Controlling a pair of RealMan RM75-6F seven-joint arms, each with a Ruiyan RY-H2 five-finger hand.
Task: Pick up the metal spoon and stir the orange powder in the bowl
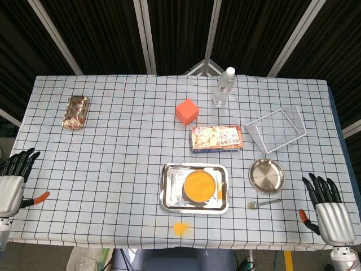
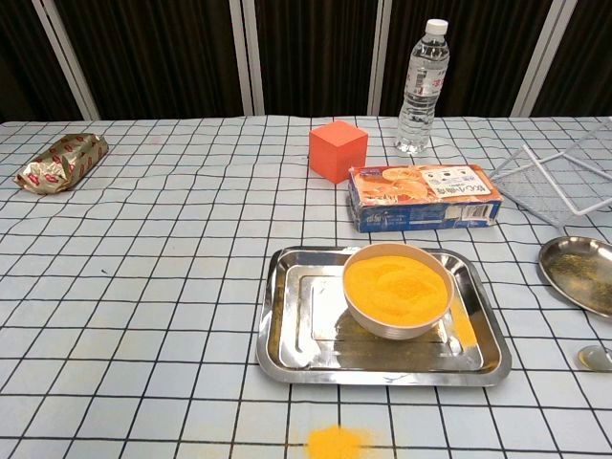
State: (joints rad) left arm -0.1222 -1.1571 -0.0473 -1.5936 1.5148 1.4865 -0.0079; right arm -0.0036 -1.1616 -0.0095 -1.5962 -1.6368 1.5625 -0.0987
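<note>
Bowl (image 2: 397,290) of orange powder (image 2: 396,283) in steel tray (image 2: 287,330), both hands (image 1: 12,176) (image 1: 329,208) released, fingers spread.

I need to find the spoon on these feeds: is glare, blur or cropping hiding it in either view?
Head view: sharp and evenly lit; the metal spoon shows whole beside the round steel dish, small but free of glare. Chest view: also sharp, with bright reflections on the tray; the spoon is cropped at the right edge, only its bowl end visible.

spoon (image 2: 598,358): chest view's right edge is cutting it, handle hidden | round dish (image 2: 579,273): edge is cutting it too
</note>
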